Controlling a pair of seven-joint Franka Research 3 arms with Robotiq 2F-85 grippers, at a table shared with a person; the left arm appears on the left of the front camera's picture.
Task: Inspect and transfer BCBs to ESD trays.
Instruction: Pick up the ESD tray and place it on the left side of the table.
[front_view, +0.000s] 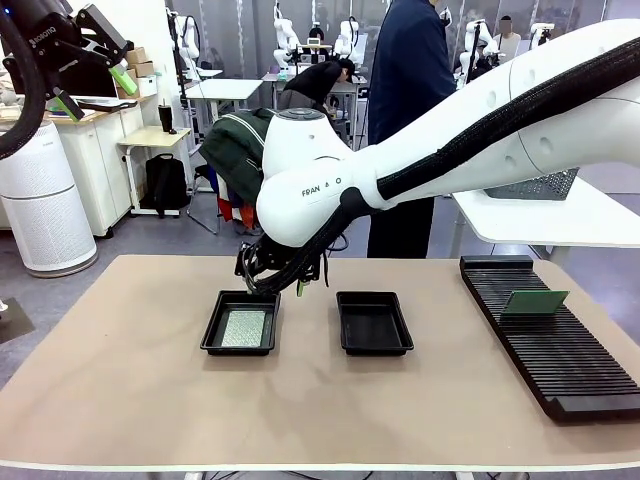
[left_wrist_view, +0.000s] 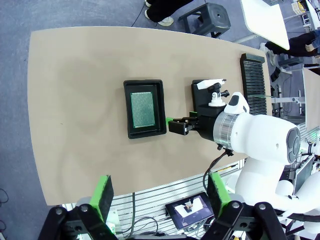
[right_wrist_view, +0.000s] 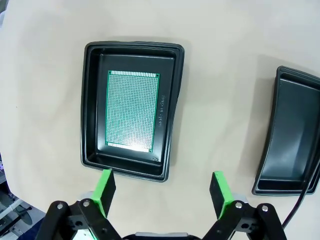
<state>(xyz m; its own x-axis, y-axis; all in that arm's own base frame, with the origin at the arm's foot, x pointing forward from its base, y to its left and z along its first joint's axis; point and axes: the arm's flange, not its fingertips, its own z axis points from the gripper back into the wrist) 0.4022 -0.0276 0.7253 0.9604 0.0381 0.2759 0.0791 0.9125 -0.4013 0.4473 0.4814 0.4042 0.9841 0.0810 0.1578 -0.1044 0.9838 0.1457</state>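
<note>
One BCB (front_view: 243, 328) lies flat in the left ESD tray (front_view: 212, 335); the right ESD tray (front_view: 374, 322) holds nothing. Another BCB (front_view: 535, 302) stands upright in the black slotted rack (front_view: 555, 350). My right gripper (front_view: 280, 284) hovers just above the far edge of the left tray, open and empty. In the right wrist view its fingers (right_wrist_view: 106, 187) frame bare table beside the tray (right_wrist_view: 90, 100) and its BCB (right_wrist_view: 132, 110). My left gripper (front_view: 98, 93) is raised high at the upper left, open, looking down on the tray (left_wrist_view: 160, 107) and BCB (left_wrist_view: 141, 105).
A person in dark clothes (front_view: 410, 100) stands beyond the table's far edge. A grey mesh basket (front_view: 540, 185) sits on a white table at the back right. The right arm (left_wrist_view: 250, 137) stretches across the table's middle, over part of the second tray (left_wrist_view: 200, 87).
</note>
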